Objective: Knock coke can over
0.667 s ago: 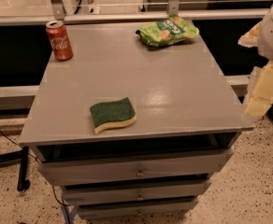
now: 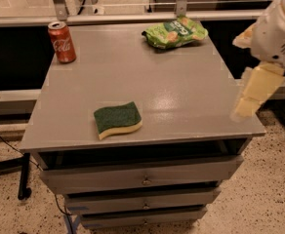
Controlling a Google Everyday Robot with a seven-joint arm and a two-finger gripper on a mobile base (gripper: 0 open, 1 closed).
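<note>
Nothing is done yet: the coke can (image 2: 62, 42) stands upright at the worktop's (image 2: 181, 96) far left corner, well apart from my end effector (image 2: 250, 99) hanging off the right edge, apparently empty, fully open.
</note>
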